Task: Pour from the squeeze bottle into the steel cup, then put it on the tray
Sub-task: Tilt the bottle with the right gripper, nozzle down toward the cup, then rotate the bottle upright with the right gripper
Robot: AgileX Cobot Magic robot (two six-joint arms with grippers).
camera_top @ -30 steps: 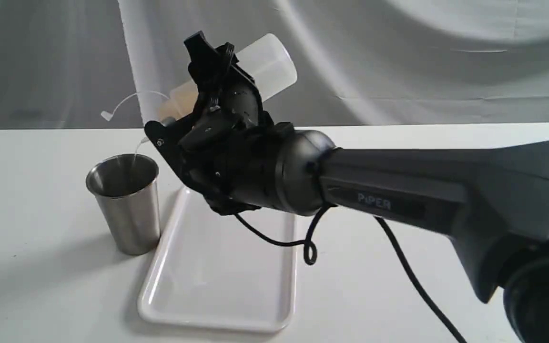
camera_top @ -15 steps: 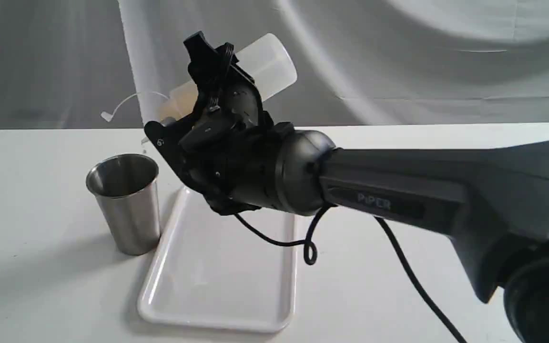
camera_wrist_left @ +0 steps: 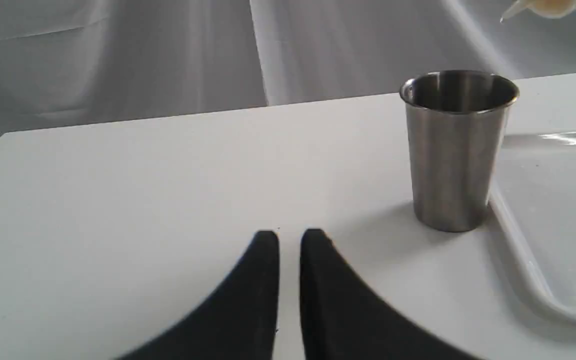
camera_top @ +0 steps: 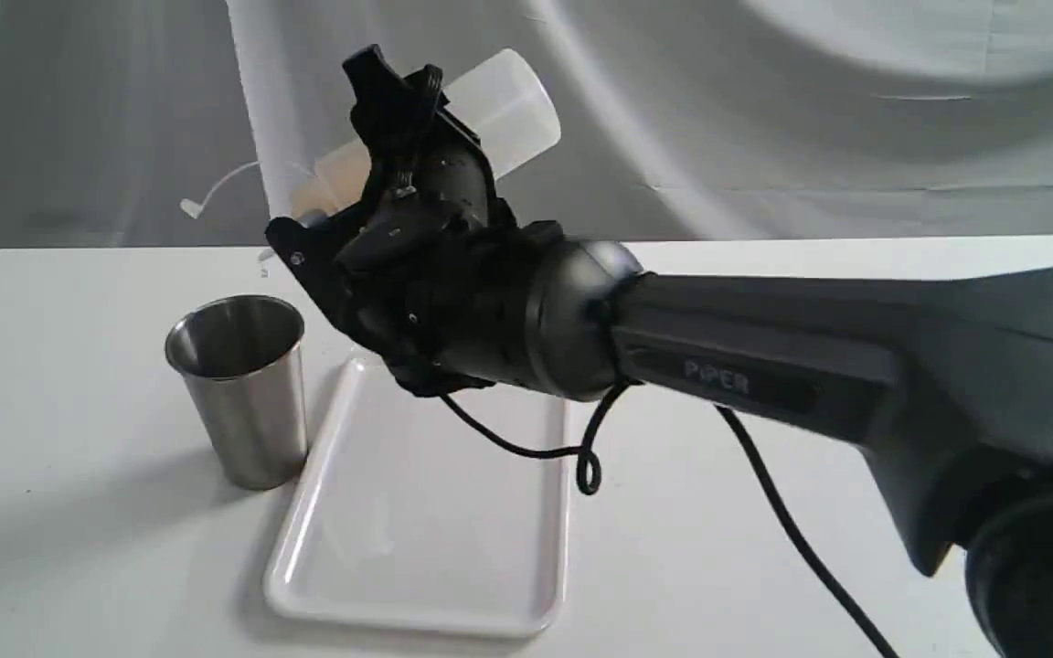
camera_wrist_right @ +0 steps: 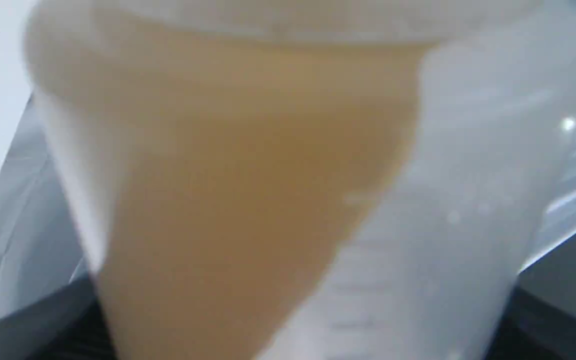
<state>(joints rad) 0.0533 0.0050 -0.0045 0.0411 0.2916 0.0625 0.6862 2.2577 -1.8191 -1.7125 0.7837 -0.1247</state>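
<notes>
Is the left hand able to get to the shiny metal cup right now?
Probably yes. Only bare table lies between the left hand and the steel cup, and nothing stands in the way. Its fingers are nearly together, though, so it would have to open first.

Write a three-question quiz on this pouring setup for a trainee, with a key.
1. True or false: the steel cup stands on the tray.
2. Pick one. The squeeze bottle is:
A) upright on the tray
B) tilted with its nozzle end lower, held in the right gripper
C) standing inside the steel cup
3. Short answer: which gripper holds nothing?

Key: 1 false, the cup is beside the tray; 2 B; 3 the left gripper.
</notes>
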